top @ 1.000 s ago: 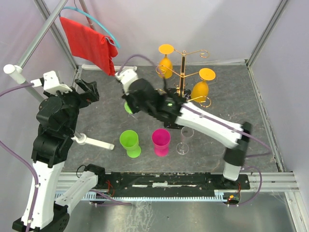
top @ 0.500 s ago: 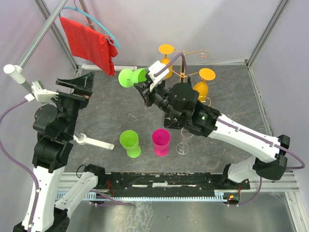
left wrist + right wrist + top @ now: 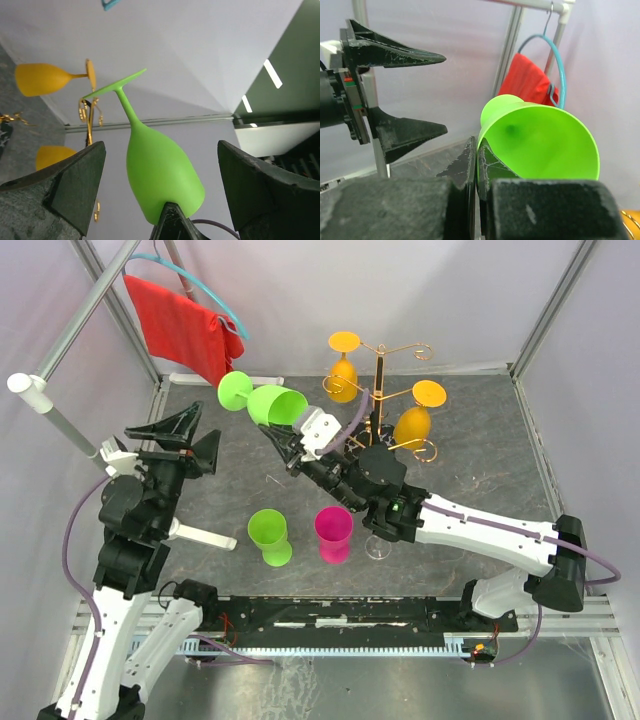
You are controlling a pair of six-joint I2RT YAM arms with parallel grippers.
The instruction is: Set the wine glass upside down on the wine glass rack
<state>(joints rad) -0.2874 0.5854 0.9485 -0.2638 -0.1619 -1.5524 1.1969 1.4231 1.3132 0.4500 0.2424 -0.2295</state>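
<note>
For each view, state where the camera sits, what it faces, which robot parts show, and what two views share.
Top external: above, behind the bases, looking down on the table; both arms, left tool, right tool show.
Left wrist: on the left arm, facing the green wine glass between its open fingers.
Right wrist: on the right arm, looking past its fingers on the glass's rim toward the left tool.
Shared: both wrist views show the glass.

Green wine glass point(image 3: 275, 403) aloft, tilted — gold rack point(image 3: 377, 390) upright nearby.
</note>
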